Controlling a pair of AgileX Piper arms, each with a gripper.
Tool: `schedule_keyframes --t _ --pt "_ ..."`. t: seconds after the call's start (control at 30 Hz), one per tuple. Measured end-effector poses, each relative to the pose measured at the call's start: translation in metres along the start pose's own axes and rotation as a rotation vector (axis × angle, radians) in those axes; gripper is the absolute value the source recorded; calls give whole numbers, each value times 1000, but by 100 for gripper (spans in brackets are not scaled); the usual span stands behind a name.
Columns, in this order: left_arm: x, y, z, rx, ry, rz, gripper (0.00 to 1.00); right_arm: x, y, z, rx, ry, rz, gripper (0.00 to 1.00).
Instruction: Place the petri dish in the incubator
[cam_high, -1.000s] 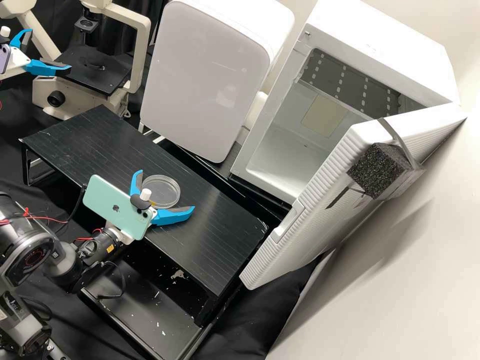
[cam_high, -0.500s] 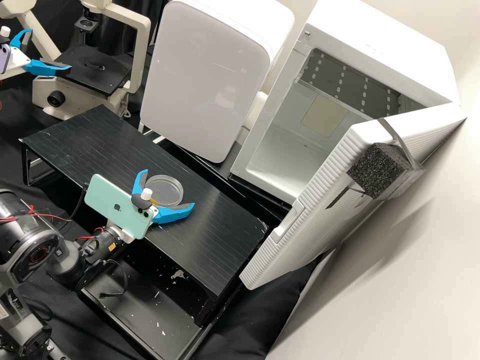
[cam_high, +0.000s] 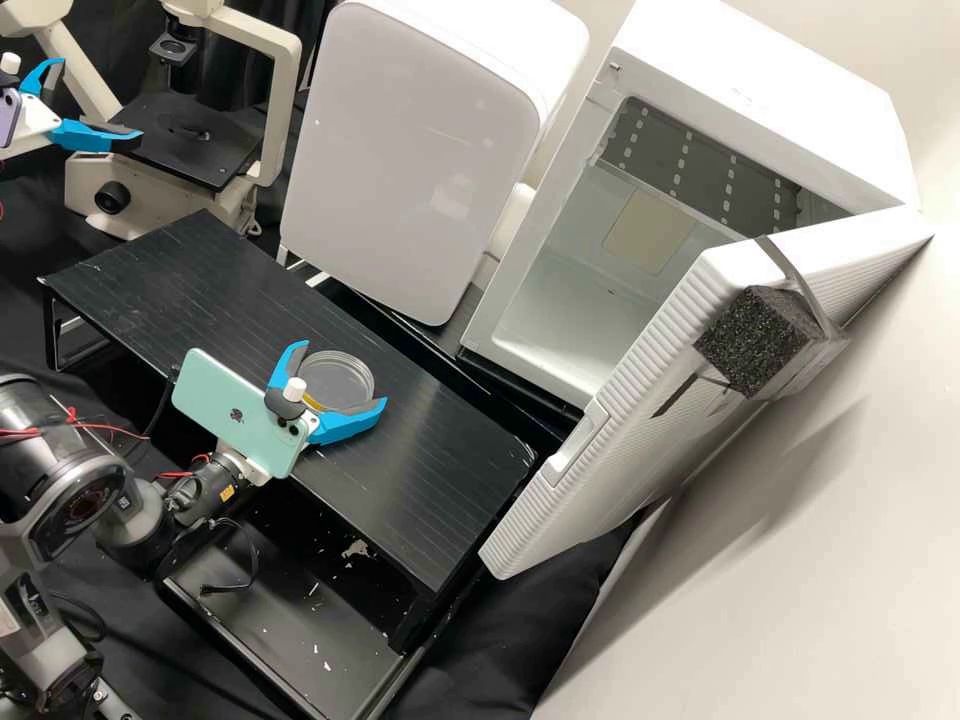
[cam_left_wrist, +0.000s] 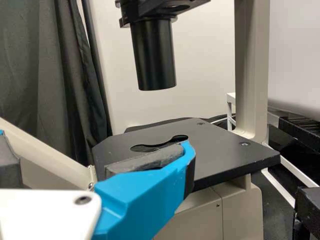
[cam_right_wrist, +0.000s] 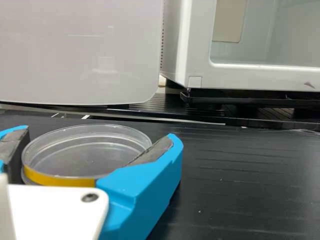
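Note:
Within my right gripper's spread fingers on the black bench, the clear petri dish lies flat. The right wrist view has the dish, yellow-banded, pinched between both pads of my right gripper. My left gripper is open beside the microscope stage at the high view's upper left; in the left wrist view, nothing lies between the fingers of my left gripper. The white incubator stands with its door swung out.
A closed white appliance stands left of the incubator, behind the bench. The incubator's door juts forward past the bench's right end, with black foam strapped on. A microscope stands at the back left; its stage is near my left gripper.
My right gripper's fingers have drawn closer together around the dish. Dish and gripper have shifted slightly to the high view's right. My left gripper has kept still.

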Motion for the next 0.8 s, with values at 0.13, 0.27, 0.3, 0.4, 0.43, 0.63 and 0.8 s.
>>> schedule_keyframes --t 0.13,0.27,0.3,0.4,0.43,0.63,0.8 --pt "0 0 0 0 0 0 100 2 1 0 0 5 5 0" --pt "0 0 0 0 0 0 100 2 1 0 0 5 5 0" --pt "0 0 0 0 0 0 100 2 1 0 1 5 5 0" --pt "0 0 0 0 0 0 100 2 2 1 20 7 2 0" --pt "0 0 0 0 0 0 100 2 3 2 23 12 -1 0" --pt "0 0 0 0 0 0 100 3 25 8 48 27 40 0" --pt "0 0 0 0 0 0 100 7 58 22 79 -30 166 0"
